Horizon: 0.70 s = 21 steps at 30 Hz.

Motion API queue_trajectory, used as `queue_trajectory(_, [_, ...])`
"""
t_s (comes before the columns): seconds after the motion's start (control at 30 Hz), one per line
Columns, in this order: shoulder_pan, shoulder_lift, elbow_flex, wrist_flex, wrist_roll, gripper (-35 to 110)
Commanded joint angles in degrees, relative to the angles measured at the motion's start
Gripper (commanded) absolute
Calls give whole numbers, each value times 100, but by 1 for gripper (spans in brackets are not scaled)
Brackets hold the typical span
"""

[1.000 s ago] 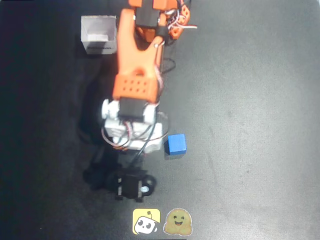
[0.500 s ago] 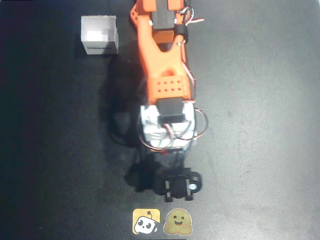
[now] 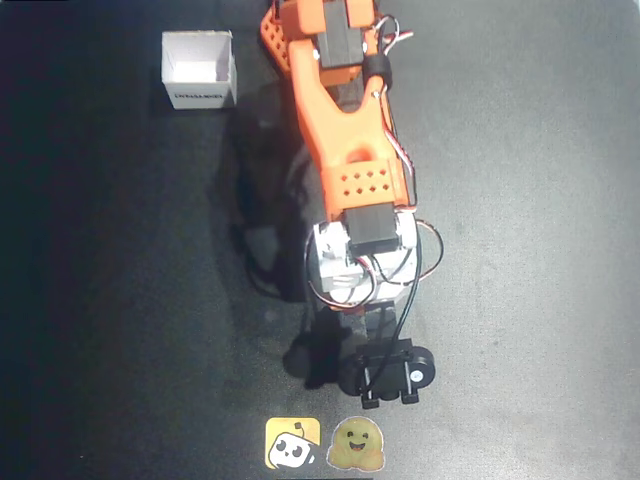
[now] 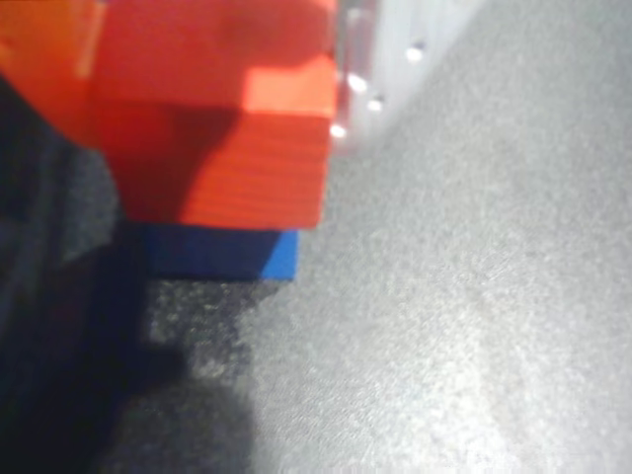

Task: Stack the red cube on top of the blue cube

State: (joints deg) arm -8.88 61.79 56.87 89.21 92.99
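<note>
Red cube upper left in wrist view, held over blue cube, contact unclear. Hand low centre overhead, apparently clamped on red cube, though grip not plainly seen. Best lowered squarely, edges matched, then released gently. No long axis; faces roughly parallel.

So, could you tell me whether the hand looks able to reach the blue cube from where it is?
Probably yes: in the wrist view the red cube sits right over the blue cube, with bare table beside them and nothing in between.
</note>
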Motion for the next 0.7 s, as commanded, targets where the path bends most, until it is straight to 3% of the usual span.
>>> queue_trajectory(0.0, [-18,53,-114,-53,35,0])
queue_trajectory(0.67, [176,316,325,-211,-26,0])
